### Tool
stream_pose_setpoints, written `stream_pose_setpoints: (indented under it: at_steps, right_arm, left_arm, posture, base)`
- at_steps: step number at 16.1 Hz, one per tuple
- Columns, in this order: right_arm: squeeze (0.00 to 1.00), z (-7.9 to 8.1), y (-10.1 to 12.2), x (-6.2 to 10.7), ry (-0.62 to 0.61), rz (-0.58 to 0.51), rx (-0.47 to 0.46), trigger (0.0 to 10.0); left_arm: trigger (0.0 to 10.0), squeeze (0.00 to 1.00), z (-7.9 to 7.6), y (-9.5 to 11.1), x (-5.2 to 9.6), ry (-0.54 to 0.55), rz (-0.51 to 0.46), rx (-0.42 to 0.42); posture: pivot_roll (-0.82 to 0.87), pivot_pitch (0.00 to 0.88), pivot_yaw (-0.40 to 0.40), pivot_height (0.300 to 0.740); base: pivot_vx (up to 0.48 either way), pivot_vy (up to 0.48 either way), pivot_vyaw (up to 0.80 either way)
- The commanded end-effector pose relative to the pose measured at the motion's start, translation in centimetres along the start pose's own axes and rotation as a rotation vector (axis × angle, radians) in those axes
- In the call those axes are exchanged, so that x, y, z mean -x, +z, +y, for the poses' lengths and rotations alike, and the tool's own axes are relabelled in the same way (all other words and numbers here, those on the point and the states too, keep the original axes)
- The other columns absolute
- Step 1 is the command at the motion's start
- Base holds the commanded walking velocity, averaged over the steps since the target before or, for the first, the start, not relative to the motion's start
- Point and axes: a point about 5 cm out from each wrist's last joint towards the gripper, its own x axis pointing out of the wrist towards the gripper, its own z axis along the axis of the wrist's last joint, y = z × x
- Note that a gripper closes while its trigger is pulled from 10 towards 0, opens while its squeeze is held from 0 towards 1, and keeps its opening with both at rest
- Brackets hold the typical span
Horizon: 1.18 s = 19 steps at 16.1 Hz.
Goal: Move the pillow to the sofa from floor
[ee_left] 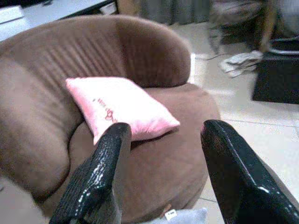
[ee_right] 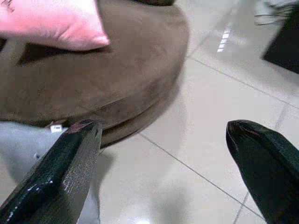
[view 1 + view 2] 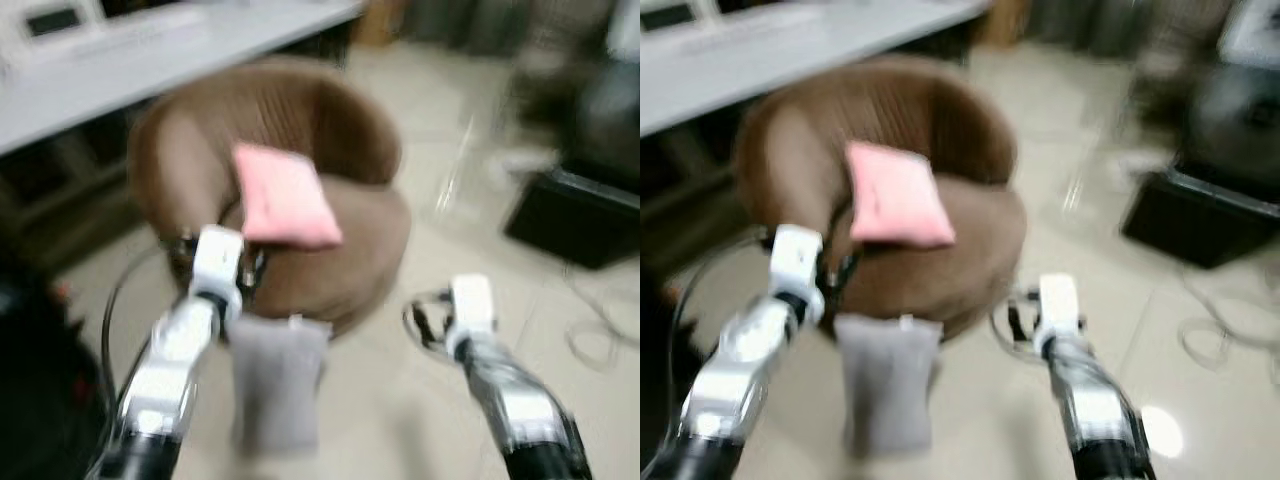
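two pillows: pink pillow [image 3: 285,197], grey pillow [image 3: 276,380]; one sofa [image 3: 340,130].

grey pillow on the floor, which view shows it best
The left eye view: the grey pillow stands whole against the brown sofa, though blurred. The right eye view matches. The left wrist view catches just its top edge, the right one more of it, partly behind the finger.

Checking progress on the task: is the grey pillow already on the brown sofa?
No, the grey pillow stands on the floor tiles against the front of the brown sofa; the pink pillow is on the seat.
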Motion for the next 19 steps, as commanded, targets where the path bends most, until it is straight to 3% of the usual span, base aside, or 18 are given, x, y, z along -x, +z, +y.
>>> stream_pose_setpoints:
  at_steps: [1,14,16,19]
  right_arm:
    - [0.0,1.2,0.6,-0.1,0.028,-0.023,-0.009,10.0]
    - [0.0,1.5,1.0,-0.3,0.06,-0.026,0.03,10.0]
    - [0.0,1.4,1.1,-0.3,0.066,-0.027,0.038,10.0]
    - [0.0,1.1,1.4,-0.3,0.07,-0.031,0.051,10.0]
  left_arm:
    - [10.0,0.0,1.0,-0.3,0.3,0.023,0.022,-0.011]
    - [10.0,0.0,1.4,-0.9,1.0,0.067,0.039,0.004]
    - [10.0,0.0,1.7,-1.0,1.1,0.086,0.041,0.009]
    - [10.0,0.0,3.4,-0.7,1.4,0.156,0.031,-0.009]
  posture:
    - [0.09,0.0,0.041,0.74]
    - [0.12,0.0,0.006,0.74]
    - [0.11,0.0,0.004,0.74]
    - [0.11,0.0,-0.001,0.74]
  base:
    - [0.0,0.48,-0.64]
    - [0.0,0.48,-0.61]
    - [0.0,0.48,-0.56]
    - [0.0,0.48,-0.54]
